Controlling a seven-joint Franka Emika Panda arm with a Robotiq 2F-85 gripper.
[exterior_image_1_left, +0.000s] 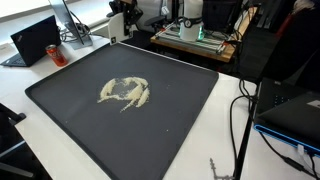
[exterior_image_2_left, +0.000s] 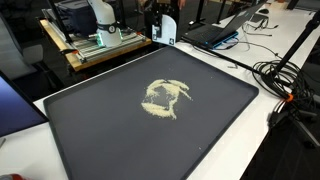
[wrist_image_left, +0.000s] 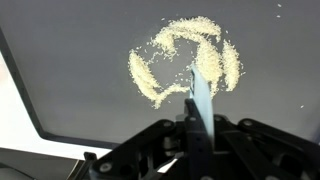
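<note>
A ring-shaped scatter of pale grains lies on a large dark tray. It shows near the tray's middle in both exterior views. In the wrist view my gripper is shut on a thin, flat, pale blue blade. The blade points at the middle of the ring of grains. From this view I cannot tell whether its tip touches the tray. The gripper shows in both exterior views.
The tray rests on a white table. A laptop stands beyond one corner. Black cables lie along one side. A wooden board with equipment stands at the back.
</note>
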